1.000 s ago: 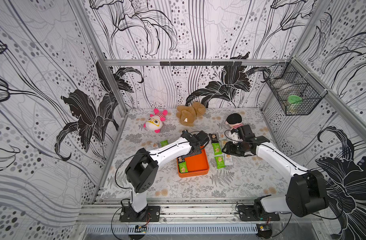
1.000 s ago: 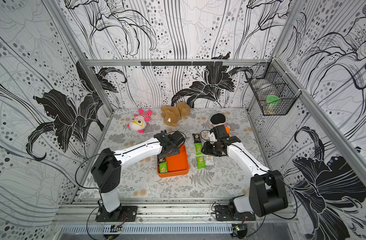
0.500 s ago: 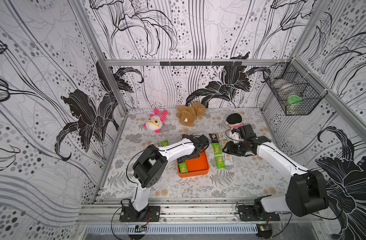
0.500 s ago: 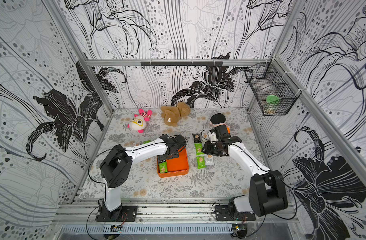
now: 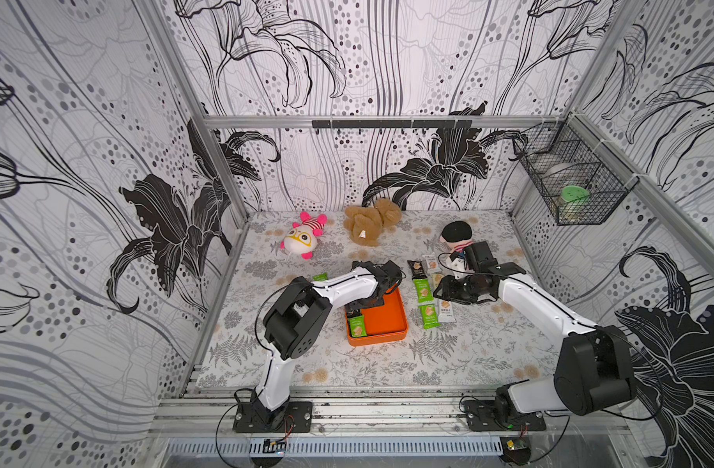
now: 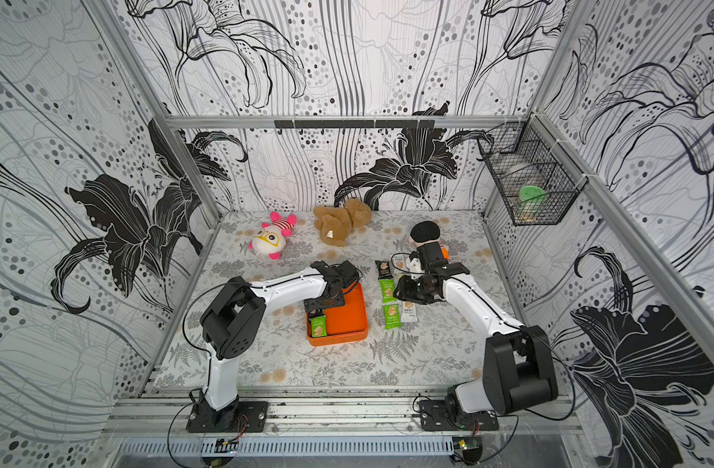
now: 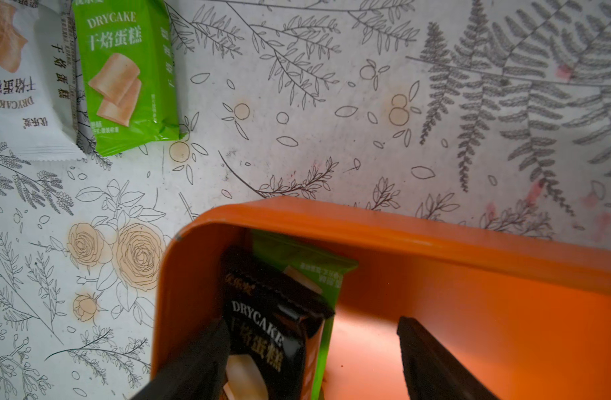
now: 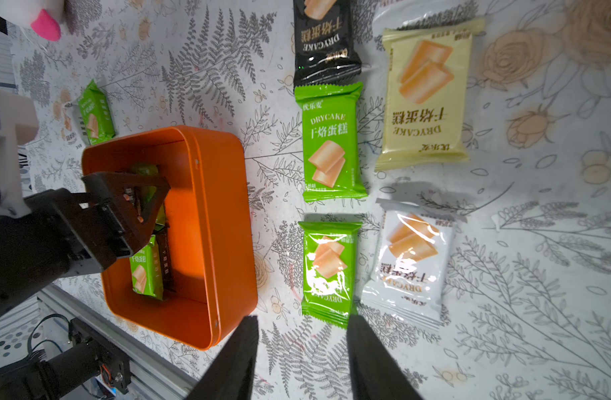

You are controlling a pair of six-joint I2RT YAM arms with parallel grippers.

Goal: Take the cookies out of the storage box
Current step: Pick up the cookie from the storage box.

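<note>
Orange low-walled square storage box (image 7: 435, 239) holds a black wrapped cookie packet (image 7: 262, 311) lying over a green packet (image 7: 307, 266) against its corner. The left gripper (image 7: 312, 325) straddles the black packet, jaws spread; closing could pinch both wrappers, or catch the wall and drag the box.

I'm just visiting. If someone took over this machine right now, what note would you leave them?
Left tool: open, down inside the storage box, jaws around a black packet.
Right tool: slightly open, empty, over the table.
Done: about eight cookies out, six on the right arm's side, a green and a white packet on the other.
Left: two black packets and two green ones.
</note>
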